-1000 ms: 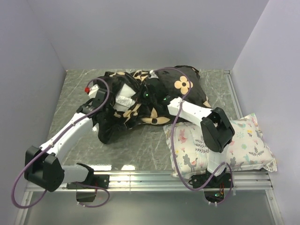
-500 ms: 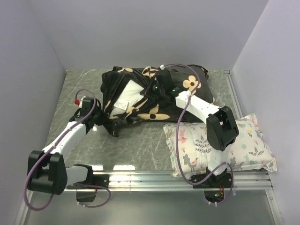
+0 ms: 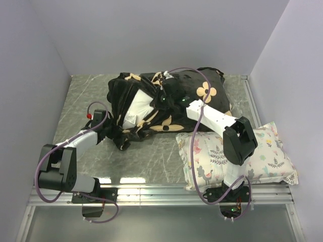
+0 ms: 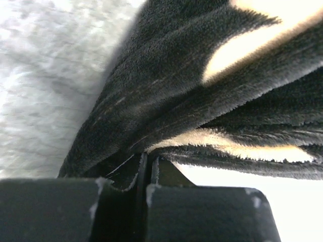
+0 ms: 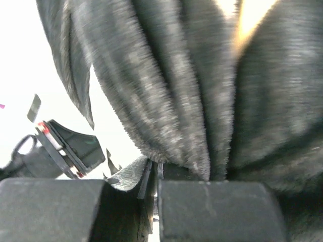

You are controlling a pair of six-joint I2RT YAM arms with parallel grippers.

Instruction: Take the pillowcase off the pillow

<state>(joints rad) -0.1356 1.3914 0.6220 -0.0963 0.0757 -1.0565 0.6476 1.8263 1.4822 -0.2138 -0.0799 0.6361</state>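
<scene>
The black plush pillowcase (image 3: 124, 89) with tan flower motifs lies bunched at the back middle of the table. Its opening gapes toward the left, and the white pillow (image 3: 140, 105) shows inside it. My left gripper (image 3: 112, 133) is shut on the pillowcase's near-left edge; in the left wrist view the plush fabric (image 4: 176, 85) runs right into the closed tips (image 4: 148, 157). My right gripper (image 3: 162, 93) sits on top near the opening, shut on a gathered fold of the pillowcase (image 5: 176, 75) at its tips (image 5: 154, 169).
A smaller floral-print pillow (image 3: 262, 151) lies at the near right, under the right arm's elbow. Grey marble tabletop (image 3: 161, 156) lies between it and the left arm. Walls close in on three sides, and a metal rail (image 3: 161, 191) runs along the near edge.
The left arm has lowered toward the table, bringing the pillowcase edge with it. The right gripper has moved slightly to the right. More white pillow shows in the opening.
</scene>
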